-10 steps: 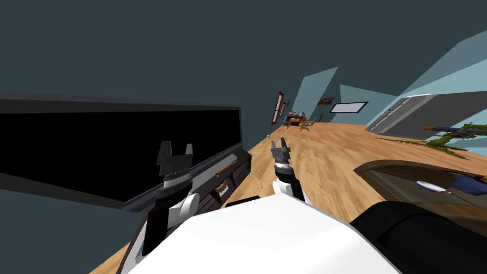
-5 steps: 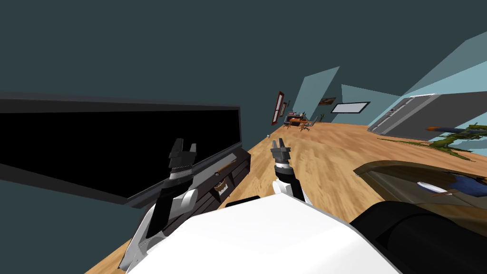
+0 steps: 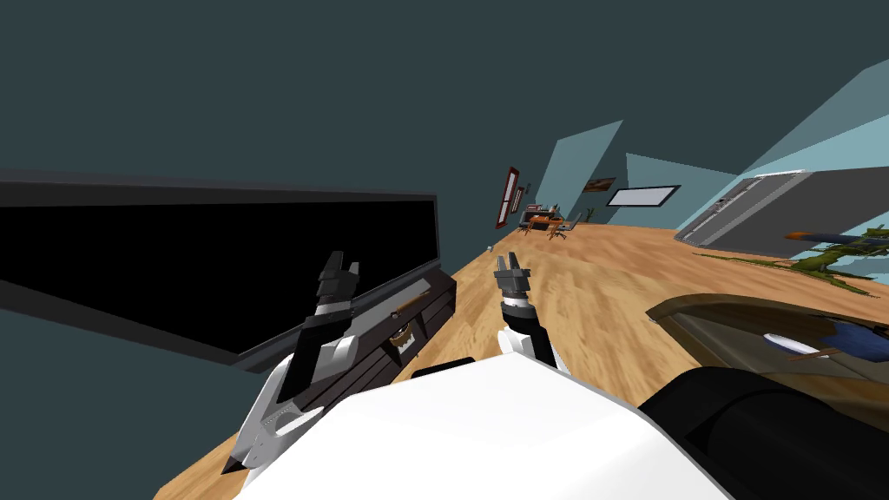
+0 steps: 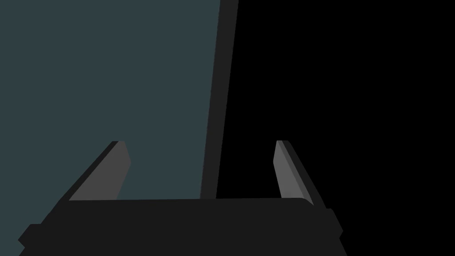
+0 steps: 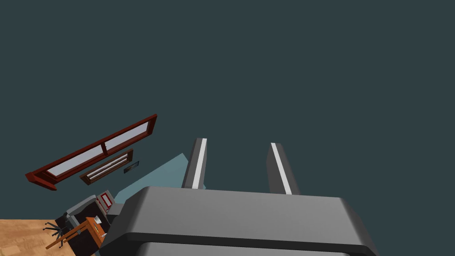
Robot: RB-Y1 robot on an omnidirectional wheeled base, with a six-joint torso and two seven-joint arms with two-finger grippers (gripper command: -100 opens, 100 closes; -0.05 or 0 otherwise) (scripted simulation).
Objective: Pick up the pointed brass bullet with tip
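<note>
— Since a second ago the robot's left gripper (image 3: 343,263) has swung along above the bench (image 3: 438,305), toward the bench's far end, and its forearm now leans lower over the bench.

— Where is the bullet?

— Most likely it is the slim orange-brown thing lying flat on the bench top near that far end. The bullet (image 3: 413,304) is untouched and too small for its tip to show.

— And the jaws?

— The left jaws are spread wide and empty, above the bench and short of the bullet. They face the black screen (image 3: 174,260) standing on the bench. The right gripper (image 3: 510,259) hangs just off the bench's far end, unmoved, jaws a narrower gap apart, holding nothing.

— What does that mean for the task?

— It is only an approach. The reach has closed part of the gap, but the jaws probably need to tip down toward the bench top before any grasp.
</note>
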